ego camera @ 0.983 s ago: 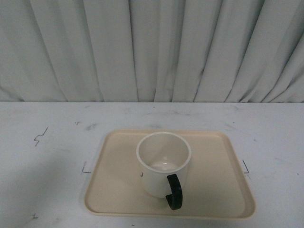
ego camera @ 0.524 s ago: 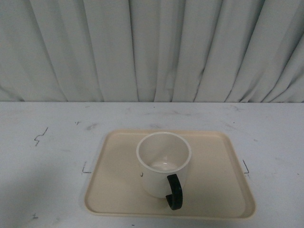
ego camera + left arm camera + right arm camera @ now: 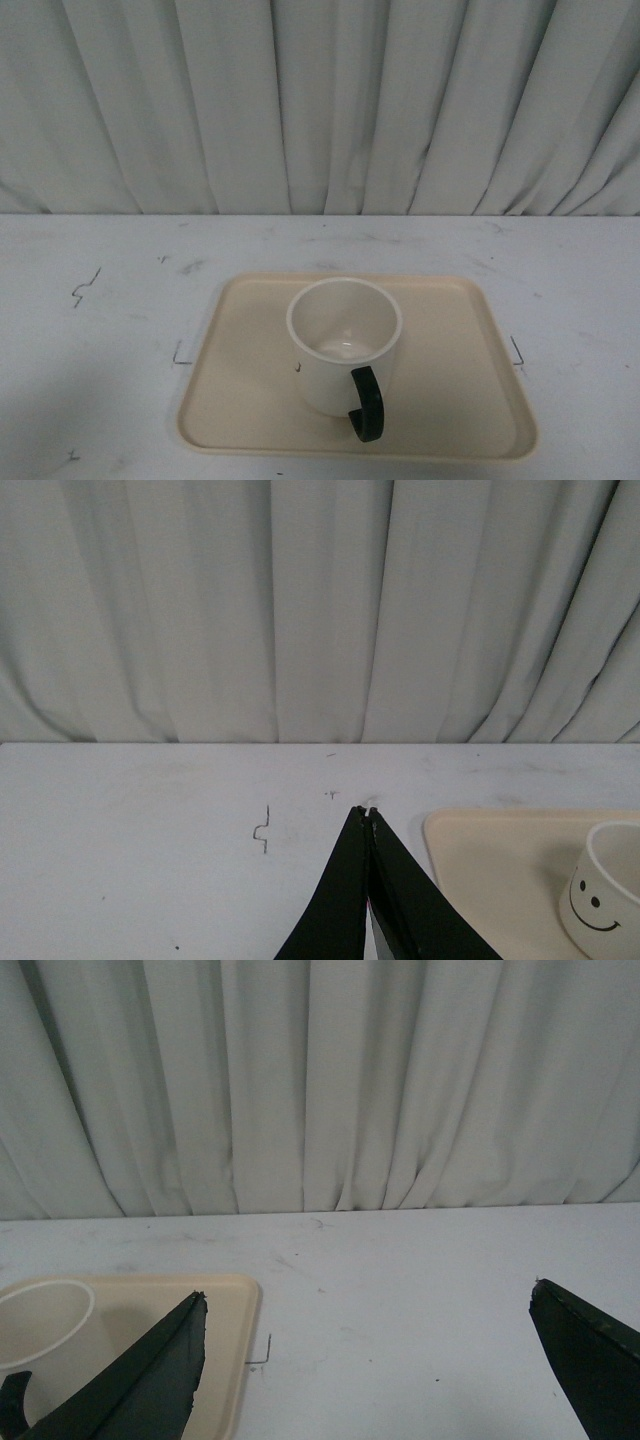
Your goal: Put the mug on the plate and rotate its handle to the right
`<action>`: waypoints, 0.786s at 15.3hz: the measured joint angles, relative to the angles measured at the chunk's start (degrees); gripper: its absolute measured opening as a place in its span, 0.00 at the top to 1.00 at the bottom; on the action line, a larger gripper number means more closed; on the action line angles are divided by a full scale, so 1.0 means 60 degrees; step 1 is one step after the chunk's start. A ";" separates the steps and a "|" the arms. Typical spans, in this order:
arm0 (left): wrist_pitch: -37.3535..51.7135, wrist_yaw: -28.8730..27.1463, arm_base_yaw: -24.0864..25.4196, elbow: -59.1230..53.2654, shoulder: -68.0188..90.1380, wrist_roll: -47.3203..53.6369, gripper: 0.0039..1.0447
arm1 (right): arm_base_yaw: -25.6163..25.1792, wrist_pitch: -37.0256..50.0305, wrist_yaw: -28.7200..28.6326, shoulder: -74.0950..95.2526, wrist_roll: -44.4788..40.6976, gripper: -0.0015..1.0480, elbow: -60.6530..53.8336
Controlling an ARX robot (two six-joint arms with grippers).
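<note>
Scene: A white mug [image 3: 342, 350] stands upright on a beige plate [image 3: 455, 385] on a scuffed white counter [image 3: 110, 300], with a pleated pale curtain [image 3: 320, 100] hanging behind.

Mug: It sits around the middle of the plate, mouth up, well inside the low raised rim on every side. The front view looks down into its bare interior.

Handle: The black handle [image 3: 367, 404] points toward the robot and slightly to its right, reaching over the near part of the plate.

Smiley face: The left wrist view shows the printed black smiley face [image 3: 597, 907] on the side of the mug [image 3: 612, 875] that faces the robot's left.

Plate: It lies flat on the counter, its long sides running left to right. Thin black corner marks [image 3: 179, 356] are drawn on the counter just beside its short edges.

Left gripper: The left gripper [image 3: 366, 812] is clenched with its black tips pressed together and nothing between them. It hangs over bare counter, beside the plate [image 3: 480, 845] and apart from it.

Right gripper: The right gripper [image 3: 366, 1295] is released, its two black fingers [image 3: 160, 1370] spread wide and grasping nothing. One finger shows in front of the plate [image 3: 228, 1355], near the mug [image 3: 45, 1325] and its handle [image 3: 12, 1402], touching neither as far as the view tells.
</note>
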 joint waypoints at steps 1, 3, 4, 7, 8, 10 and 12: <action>-0.0200 0.0000 0.0000 0.0000 -0.0270 0.0000 0.99 | 0.0000 0.0000 0.0000 0.0000 -0.0004 0.06 0.0000; -0.0532 0.0000 0.0000 0.0000 -0.0619 0.0000 0.99 | 0.0000 0.0000 0.0000 0.0000 0.0000 0.06 0.0000; -0.0951 0.0000 0.0000 0.0000 -0.1002 0.0000 0.99 | 0.0000 0.0000 0.0000 0.0000 0.0000 0.06 0.0000; -0.1472 0.0000 0.0000 0.0000 -0.1545 0.0000 0.99 | 0.0000 0.0000 0.0000 0.0000 -0.0004 0.06 0.0000; -0.1643 0.0000 0.0000 0.0000 -0.1705 0.0000 0.99 | 0.0000 0.0000 0.0000 0.0000 0.0000 0.06 0.0000; -0.1938 0.0000 0.0000 0.0000 -0.2000 0.0000 0.99 | 0.0000 0.0000 0.0000 0.0000 0.0000 0.06 0.0000; -0.3417 0.0004 0.0000 0.0007 -0.3530 0.0004 0.99 | 0.0000 -0.0007 0.0004 0.0000 0.0000 0.06 0.0000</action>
